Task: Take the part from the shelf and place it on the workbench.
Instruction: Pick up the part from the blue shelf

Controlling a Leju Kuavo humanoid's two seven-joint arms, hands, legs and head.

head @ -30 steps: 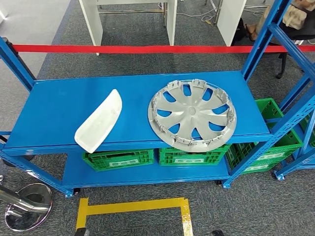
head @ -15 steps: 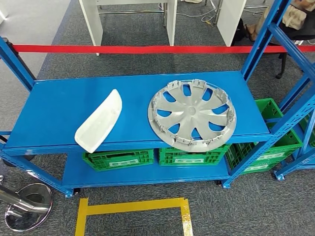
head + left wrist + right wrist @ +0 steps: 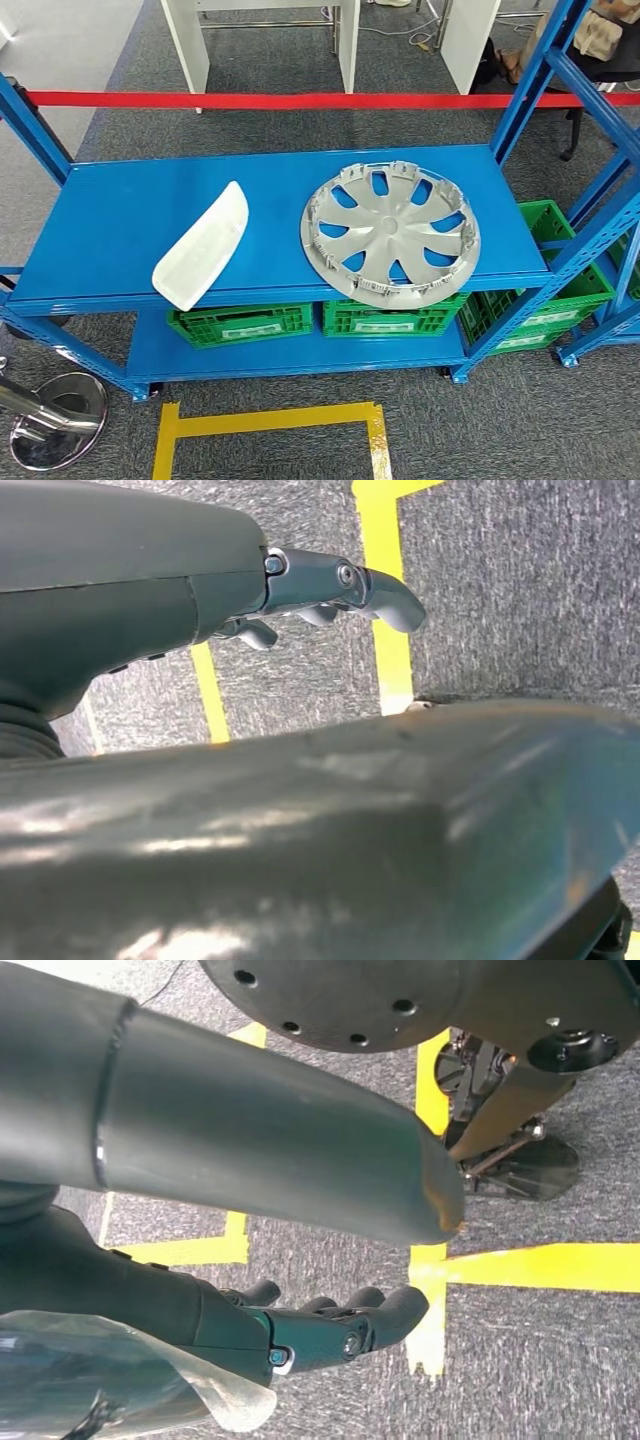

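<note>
A: What is seen on the blue shelf (image 3: 113, 215)?

B: Two parts are laid on its top deck. A silver wheel cover (image 3: 390, 231) is set flat toward the right end of the shelf, its near rim reaching past the front edge. A white curved part (image 3: 202, 246) is laid left of the wheel cover and well apart from it, tilted, with its lower end at the shelf's front edge.

A: And below that deck?

B: Green crates (image 3: 241, 323) are lined up on the lower deck, directly under the two parts. A red tape (image 3: 287, 100) is stretched behind the shelf, and yellow floor tape (image 3: 272, 418) is marked on the grey carpet in front of it.

A: How are the hands held?

B: The left hand (image 3: 332, 585) is hung over the carpet and yellow tape, fingers stretched out and slightly apart, with nothing held. The right hand (image 3: 332, 1325) is likewise extended above the floor, fingers loosely straight, nothing grasped. Neither part on the shelf is touched.
</note>
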